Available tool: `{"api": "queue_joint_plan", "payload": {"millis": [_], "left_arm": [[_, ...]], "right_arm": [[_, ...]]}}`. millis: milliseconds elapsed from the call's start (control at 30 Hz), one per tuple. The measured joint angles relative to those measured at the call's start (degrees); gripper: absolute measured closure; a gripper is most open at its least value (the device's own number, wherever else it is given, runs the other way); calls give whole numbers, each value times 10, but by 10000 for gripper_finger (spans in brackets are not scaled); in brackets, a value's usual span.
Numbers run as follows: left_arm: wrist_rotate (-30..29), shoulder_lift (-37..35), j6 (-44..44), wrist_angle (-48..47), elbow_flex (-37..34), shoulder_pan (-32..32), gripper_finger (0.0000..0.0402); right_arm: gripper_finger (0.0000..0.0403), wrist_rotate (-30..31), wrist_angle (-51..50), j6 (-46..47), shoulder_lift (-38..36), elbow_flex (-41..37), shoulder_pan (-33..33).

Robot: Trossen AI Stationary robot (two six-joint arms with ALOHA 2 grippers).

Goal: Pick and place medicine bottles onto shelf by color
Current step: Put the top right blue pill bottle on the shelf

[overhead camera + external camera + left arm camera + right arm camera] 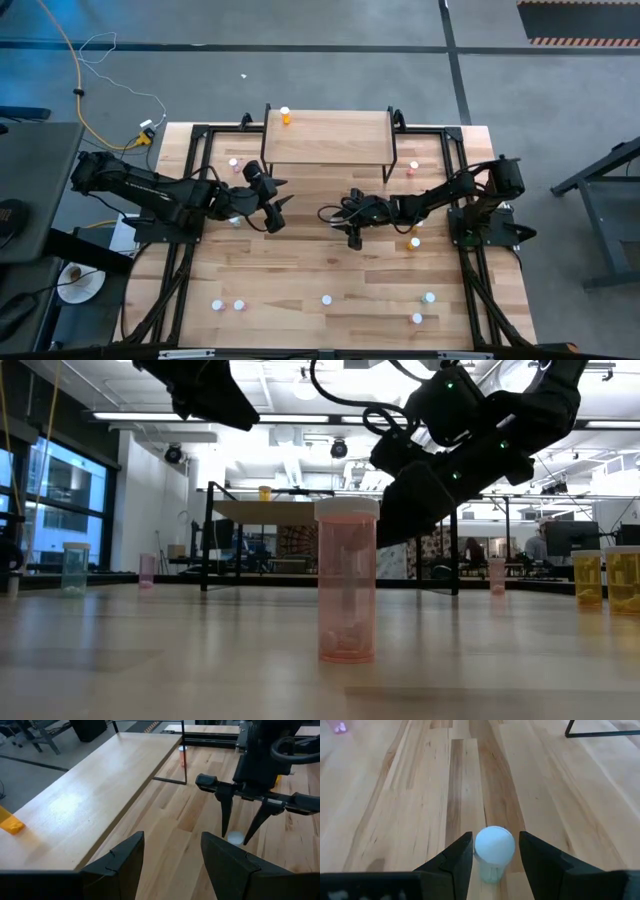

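Orange bottle alone occupies shelf.

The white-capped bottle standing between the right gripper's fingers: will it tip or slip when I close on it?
The small clear bottle with the round white cap stands upright and narrow on the smooth wooden tabletop, so an off-centre nudge could probably topple it. Its round, smooth-looking body may slip or roll. The right gripper straddles it evenly, which should help.

Low view cuts both arms off at its top edge, the yellow bottle at its right; from above, some bottles near the worktop's front edge show white caps only, body colours unreadable.
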Motion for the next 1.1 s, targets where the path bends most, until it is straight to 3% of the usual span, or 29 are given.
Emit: {"api": "queue_joint_plan", "payload": {"millis": [767, 1100], "left_arm": [[0, 0, -9, 0, 0, 0, 213], [0, 0, -9, 0, 0, 0, 213]], "right_arm": [[250, -15, -11, 8, 0, 0, 0], [289, -15, -11, 10, 0, 0, 0]]}}
